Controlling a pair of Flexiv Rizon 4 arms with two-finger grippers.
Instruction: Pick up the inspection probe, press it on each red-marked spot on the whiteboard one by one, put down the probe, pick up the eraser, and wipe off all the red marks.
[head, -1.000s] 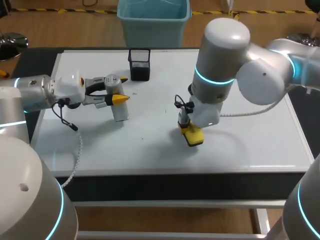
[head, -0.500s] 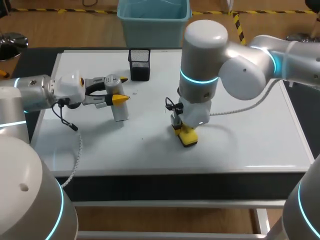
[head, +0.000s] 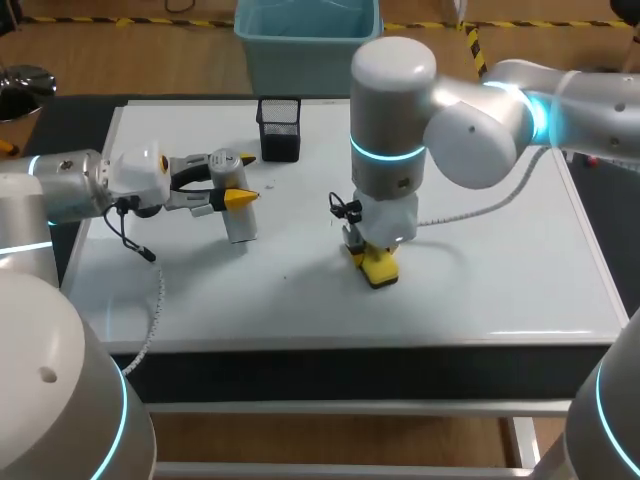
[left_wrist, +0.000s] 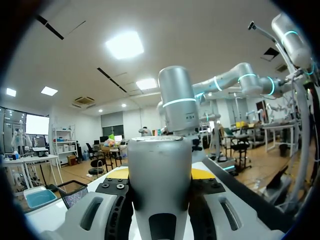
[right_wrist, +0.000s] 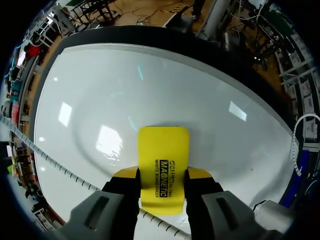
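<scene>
1. Whiteboard (head: 500, 260) lies flat and covers most of the tabletop.
2. Nearest: right gripper (head: 375, 262) points down at the board's front-middle. Its fingers pinch the yellow eraser (head: 381, 268) from both sides.
3. Eraser sits flat on the whiteboard under that gripper. In the right wrist view the yellow tips clamp its two long edges, w/ bare board ahead of it.
4. Further back, left side: left gripper (head: 241, 178) comes in approx. horizontal, fingers pinching the silver probe (head: 240, 222) btwn the yellow tips.
5. Probe is held upright; can't tell if its lower end actually touches the board. In the left wrist view it fills the gap btwn the fingers.
6. Probe and eraser are well apart.
7. Tiny specks (head: 268, 184) on the board just beside the probe; colour can't tell.
8. Farthest: black mesh cup (head: 279, 128) stands upright at the board's far edge, behind the probe, not touching it.
</scene>
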